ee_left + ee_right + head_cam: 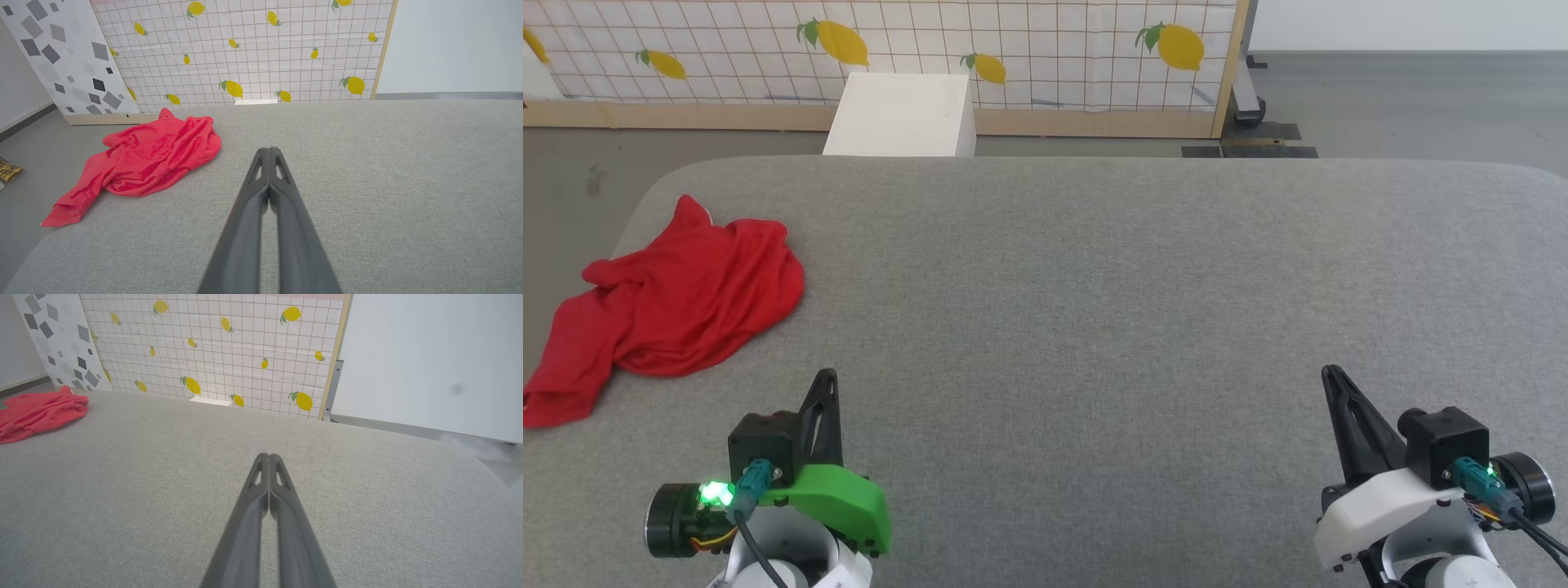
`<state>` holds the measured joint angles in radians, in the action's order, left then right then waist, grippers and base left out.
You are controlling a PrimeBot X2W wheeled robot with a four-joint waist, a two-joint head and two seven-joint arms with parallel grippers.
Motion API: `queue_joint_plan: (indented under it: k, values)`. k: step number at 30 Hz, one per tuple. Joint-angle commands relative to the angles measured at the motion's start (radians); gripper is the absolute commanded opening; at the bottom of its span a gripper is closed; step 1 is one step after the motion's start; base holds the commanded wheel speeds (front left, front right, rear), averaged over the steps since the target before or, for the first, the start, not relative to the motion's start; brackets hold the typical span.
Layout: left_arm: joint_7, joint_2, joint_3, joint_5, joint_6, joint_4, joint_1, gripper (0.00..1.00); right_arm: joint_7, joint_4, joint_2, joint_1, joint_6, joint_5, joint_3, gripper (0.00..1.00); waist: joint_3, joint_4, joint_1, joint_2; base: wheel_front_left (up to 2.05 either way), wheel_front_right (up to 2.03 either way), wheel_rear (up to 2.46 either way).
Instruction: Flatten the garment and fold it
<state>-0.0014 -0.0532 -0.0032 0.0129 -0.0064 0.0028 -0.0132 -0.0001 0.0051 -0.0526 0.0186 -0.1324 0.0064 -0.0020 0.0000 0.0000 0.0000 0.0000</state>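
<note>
Here, red garment (pixel 678 302) lies crumpled on grey cloth (pixel 1078 286), left tool (pixel 827 379), right tool (pixel 1331 376) closed.

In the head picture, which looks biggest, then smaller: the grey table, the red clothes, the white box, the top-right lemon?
1. grey table
2. red garment
3. white box
4. lemon
The box and lemon are farther back, so real sizes may differ.

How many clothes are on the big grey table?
1. A crumpled red garment lies at the table's left side, reaching its edge, ahead and left of the left gripper. Something small could be hidden under its folds.
</note>
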Motion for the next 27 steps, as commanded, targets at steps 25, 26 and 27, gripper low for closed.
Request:
queue_joint_plan:
  k: [25, 26, 27]
  values:
    - [0.001, 0.003, 0.003, -0.013, 0.006, -0.003, 0.013, 0.00, 0.000, -0.005, 0.002, -0.019, 0.002, -0.006, 0.002, 0.00, 0.000, 0.000, 0.0000, 0.0000, 0.00, 0.00, 0.00]
    - [0.001, 0.003, 0.003, -0.013, 0.006, -0.003, 0.013, 0.00, 0.000, -0.005, 0.002, -0.019, 0.002, -0.006, 0.002, 0.00, 0.000, 0.000, 0.0000, 0.0000, 0.00, 0.00, 0.00]
    - [0.001, 0.003, 0.003, -0.013, 0.006, -0.003, 0.013, 0.00, 0.000, -0.005, 0.002, -0.019, 0.002, -0.006, 0.002, 0.00, 0.000, 0.000, 0.0000, 0.0000, 0.00, 0.00, 0.00]
